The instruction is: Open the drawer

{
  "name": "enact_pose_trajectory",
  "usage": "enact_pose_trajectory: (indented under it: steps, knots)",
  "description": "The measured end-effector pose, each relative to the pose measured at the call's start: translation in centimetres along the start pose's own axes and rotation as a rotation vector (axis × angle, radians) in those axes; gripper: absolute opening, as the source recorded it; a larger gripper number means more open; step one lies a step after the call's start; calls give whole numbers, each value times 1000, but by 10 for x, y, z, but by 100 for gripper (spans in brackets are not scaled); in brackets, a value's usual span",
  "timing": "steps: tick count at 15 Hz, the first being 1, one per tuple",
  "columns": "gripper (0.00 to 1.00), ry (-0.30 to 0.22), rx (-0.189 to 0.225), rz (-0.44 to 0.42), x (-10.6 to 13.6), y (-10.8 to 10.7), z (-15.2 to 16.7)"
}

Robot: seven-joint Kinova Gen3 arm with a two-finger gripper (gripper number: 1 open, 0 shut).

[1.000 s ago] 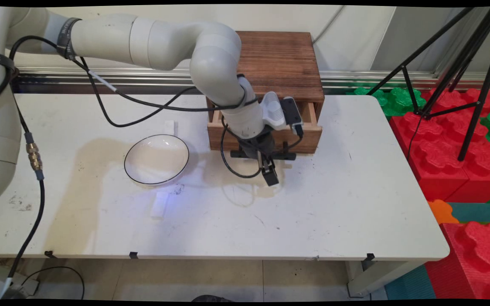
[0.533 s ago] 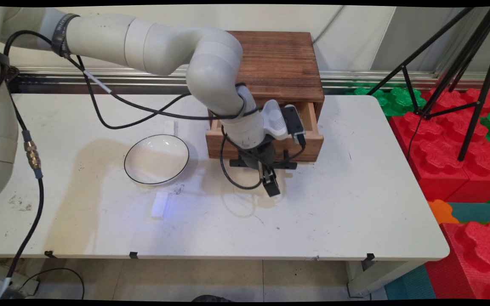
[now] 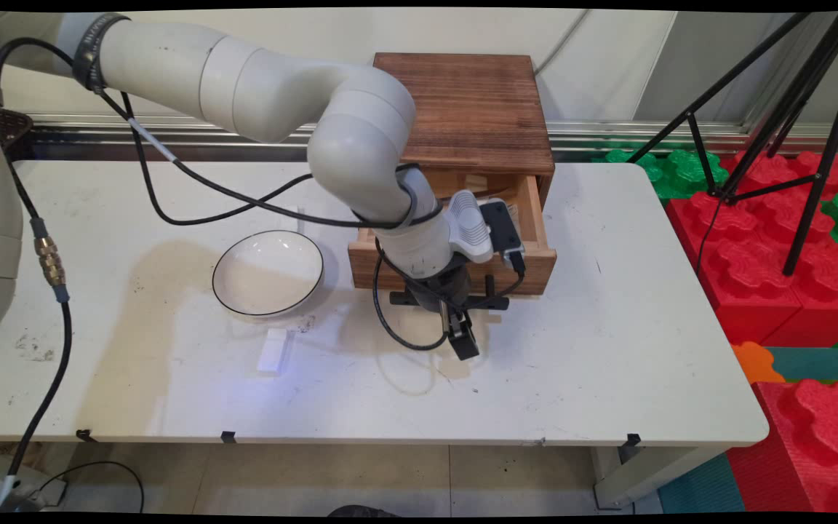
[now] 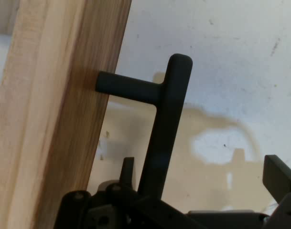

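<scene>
A dark wooden box [image 3: 470,109] stands at the back of the white table [image 3: 608,364]. Its light wood drawer [image 3: 535,263] is partly pulled out toward the near side. My gripper [image 3: 461,342] points down in front of the drawer front, at the black T-bar handle [image 3: 495,302]. In the hand view the handle [image 4: 167,119] stands between my fingers, close to the left fingertip [image 4: 128,167]. The right fingertip [image 4: 279,175] is well away from it. My gripper [image 4: 203,171] is open around the bar, not clamped on it. The drawer front [image 4: 49,124] fills the left side.
A white bowl with a dark rim [image 3: 268,273] sits left of the drawer. A small white block [image 3: 273,351] lies in front of it, another white piece [image 3: 289,217] behind it. A black tripod [image 3: 790,109] and red and green foam blocks [image 3: 790,240] stand beyond the table's right edge.
The drawer has slid further out toward the near side. My gripper has moved the same way with the handle, and the arm's elbow has followed.
</scene>
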State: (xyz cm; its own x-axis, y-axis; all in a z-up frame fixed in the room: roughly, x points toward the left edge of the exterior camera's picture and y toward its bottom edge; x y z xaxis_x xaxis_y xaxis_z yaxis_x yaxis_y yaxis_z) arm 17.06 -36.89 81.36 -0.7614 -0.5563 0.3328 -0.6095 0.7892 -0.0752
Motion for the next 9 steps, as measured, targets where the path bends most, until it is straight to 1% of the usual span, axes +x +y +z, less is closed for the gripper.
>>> enact_pose_trajectory:
  steps: [5, 9]
  knots:
    - [100, 3, 19, 0, -4, 20, -6]
    - [100, 1, 22, -2, -9, 35, -9]
